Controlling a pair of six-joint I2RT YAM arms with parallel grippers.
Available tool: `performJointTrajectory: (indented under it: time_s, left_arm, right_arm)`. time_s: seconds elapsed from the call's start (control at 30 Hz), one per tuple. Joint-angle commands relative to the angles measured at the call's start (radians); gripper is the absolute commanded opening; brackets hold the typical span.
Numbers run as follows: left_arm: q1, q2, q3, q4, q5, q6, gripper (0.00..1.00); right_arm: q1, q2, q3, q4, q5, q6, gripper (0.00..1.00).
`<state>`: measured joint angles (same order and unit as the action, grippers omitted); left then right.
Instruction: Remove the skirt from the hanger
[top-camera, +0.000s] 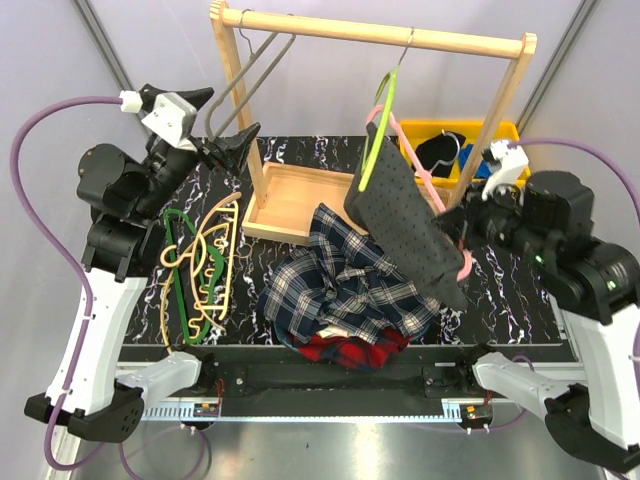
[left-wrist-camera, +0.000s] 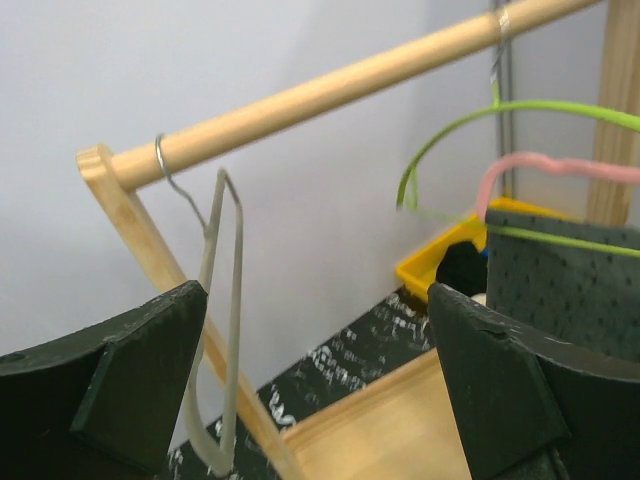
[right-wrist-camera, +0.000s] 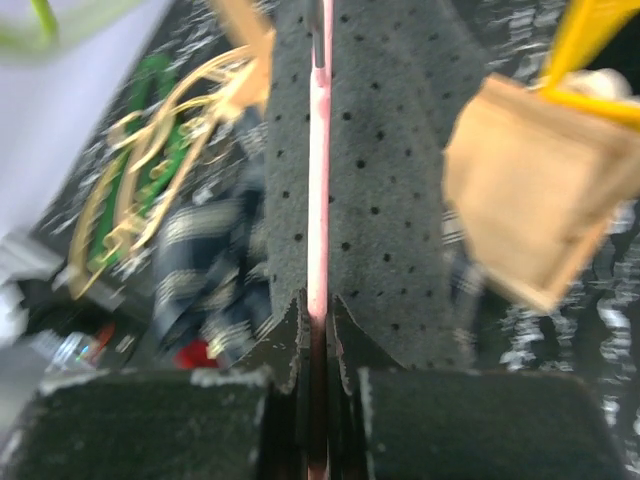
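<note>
A dark grey dotted skirt (top-camera: 405, 225) hangs tilted on a pink hanger (top-camera: 385, 122) under the wooden rack's rail (top-camera: 380, 35), beside a green hanger (top-camera: 378, 130). My right gripper (top-camera: 462, 228) is shut on the pink hanger's lower end at the skirt's right edge. In the right wrist view the gripper (right-wrist-camera: 318, 320) pinches the pink bar (right-wrist-camera: 319, 180), with skirt cloth (right-wrist-camera: 390, 200) on both sides. My left gripper (top-camera: 225, 125) is open and empty, raised by the rack's left post. In its wrist view (left-wrist-camera: 320, 400) the skirt (left-wrist-camera: 570, 280) shows at the far right.
A grey wire hanger (left-wrist-camera: 228, 330) hangs at the rail's left end, close to my left gripper. A pile of plaid shirts (top-camera: 340, 285) lies under the skirt. Loose green and tan hangers (top-camera: 200, 265) lie on the left. A yellow bin (top-camera: 450, 150) stands behind the rack.
</note>
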<state>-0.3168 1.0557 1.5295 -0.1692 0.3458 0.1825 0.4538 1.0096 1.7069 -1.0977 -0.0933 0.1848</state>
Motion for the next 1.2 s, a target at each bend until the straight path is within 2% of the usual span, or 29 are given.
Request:
performJointTrajectory:
  time_s: [0.0,0.2,0.4,0.57,0.73,0.83,0.97,1.07,1.17]
  left_arm:
    - [0.002,0.001,0.035,0.163,0.074,-0.12,0.99]
    - [0.002,0.052,0.106,0.163,0.067,-0.173,0.99]
    - [0.002,0.081,0.156,0.145,0.047,-0.173,0.99]
    - [0.001,0.11,0.192,0.14,0.05,-0.179,0.99]
    - [-0.016,0.135,0.237,0.135,0.088,-0.219,0.99]
    - [-0.028,0.158,0.27,0.102,0.145,-0.239,0.99]
    - [-0.039,0.178,0.307,0.074,0.232,-0.291,0.99]
    - [-0.041,0.176,0.313,0.065,0.257,-0.308,0.99]
    - [-0.041,0.161,0.313,0.048,0.252,-0.298,0.99]
  right_arm:
    - [0.0,-0.051,0.039,-0.178,-0.362,-0.005,0.0]
    - [0.003,-0.078,0.025,-0.163,-0.5,0.044,0.0]
    - [0.003,-0.118,0.011,-0.197,-0.503,0.059,0.0]
    - [0.003,-0.195,-0.041,-0.11,-0.539,0.079,0.0]
    - [0.003,-0.192,0.049,-0.131,-0.534,0.015,0.0]
    - [0.002,-0.186,0.117,-0.035,-0.471,-0.005,0.0]
    - [0.003,-0.16,0.152,0.276,-0.379,0.01,0.0]
    - [0.0,-0.122,0.189,0.407,-0.33,-0.022,0.0]
    - [0.0,-0.056,0.276,0.415,-0.335,-0.056,0.0]
